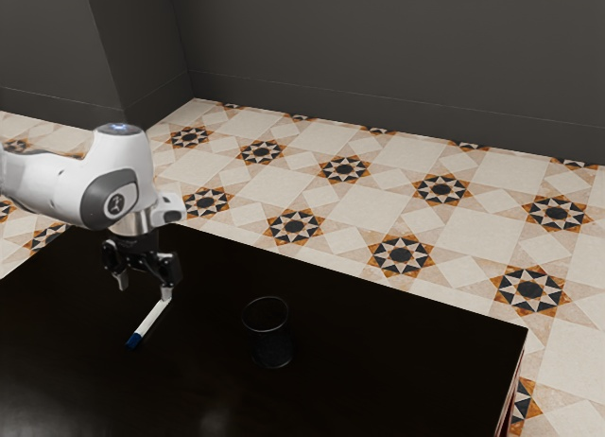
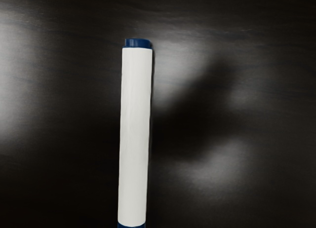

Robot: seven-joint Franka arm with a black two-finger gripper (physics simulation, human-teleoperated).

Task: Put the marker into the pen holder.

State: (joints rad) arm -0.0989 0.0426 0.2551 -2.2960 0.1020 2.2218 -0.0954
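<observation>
Lowering onto the marker looks like the step in hand, with the jaws wide apart and nothing between them. The marker lies flat on the dark surface under and beside the jaws, its blue end toward the exterior view's near left, and the pen holder stands upright toward that view's right, well apart from it. In the exterior view one fingertip appears close to the marker's far end; whether they touch I cannot tell. If the jaws came down off line, that tip could land on the barrel and push or roll it instead of straddling it. A grip near one end might let the marker swing as it rises, and a sideways hold, if not turned upright, could leave it across the rim. Bumping the wall of the holder with a low-hanging end could tip or slide it, since it looks light. The marker is a straight, slim cylinder, its white barrel smooth, probably plastic, with a narrower blue plug at one end. The holder is round and open-topped, dark and see-through, with a thin rim. Faint grain and soft shine on the surface suggest polished wood, perhaps offering little friction.
</observation>
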